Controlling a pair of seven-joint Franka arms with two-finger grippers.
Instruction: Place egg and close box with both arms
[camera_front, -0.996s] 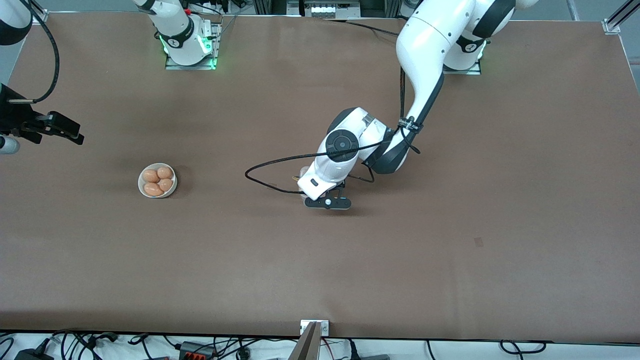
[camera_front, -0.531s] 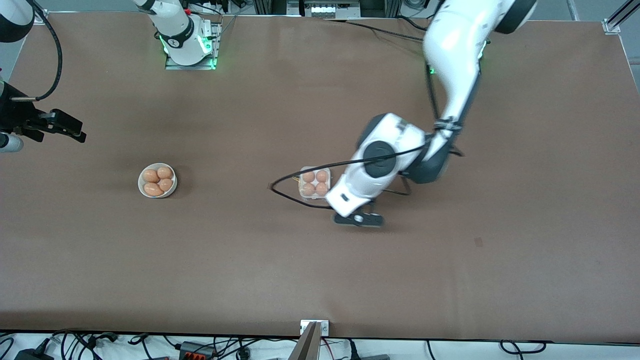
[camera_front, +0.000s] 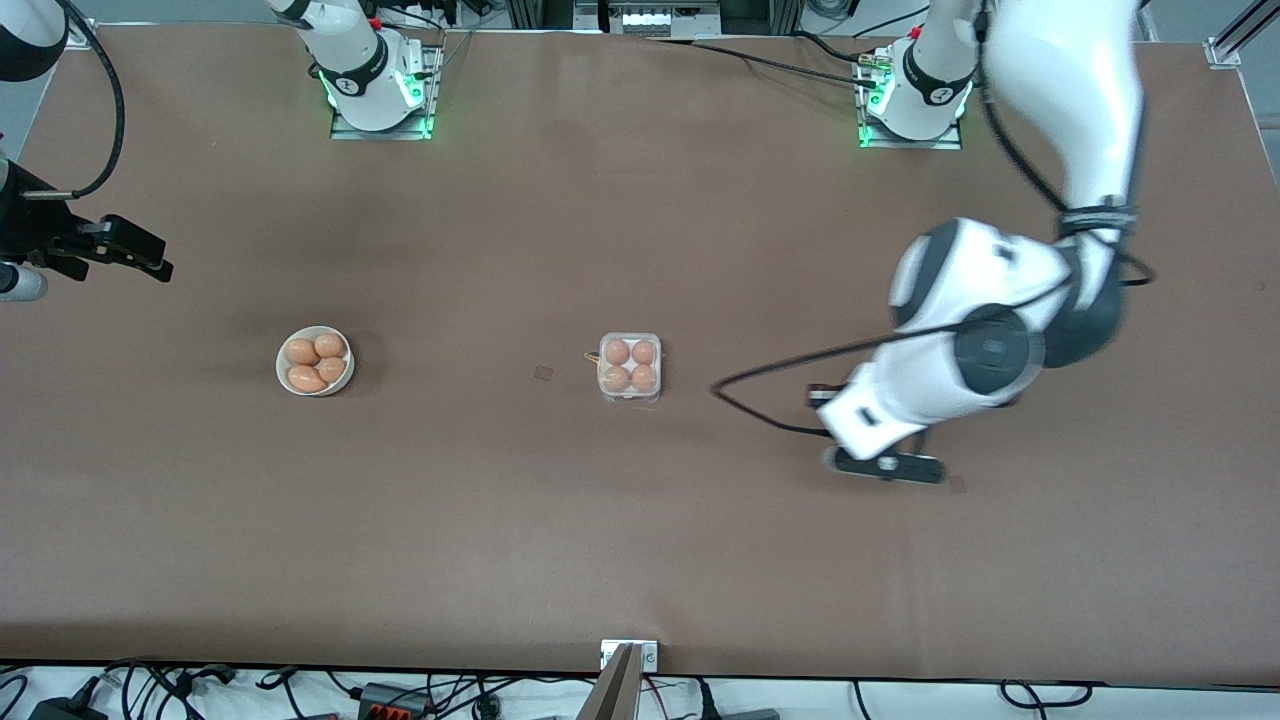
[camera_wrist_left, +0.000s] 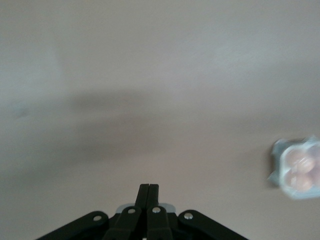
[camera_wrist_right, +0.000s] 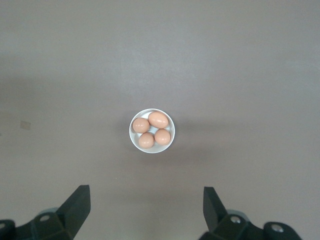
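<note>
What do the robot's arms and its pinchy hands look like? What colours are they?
Both arms are big, smooth and white, with rounded black bands at the joints. A thin black cable loops loosely off the left arm. The left gripper and right gripper are black, each with two slim fingers. Green lights glow at each arm's base.

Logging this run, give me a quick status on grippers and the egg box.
Left gripper shut, empty, over bare table. Right gripper open, high above the bowl. Box holds four eggs. Nothing in the way.
</note>
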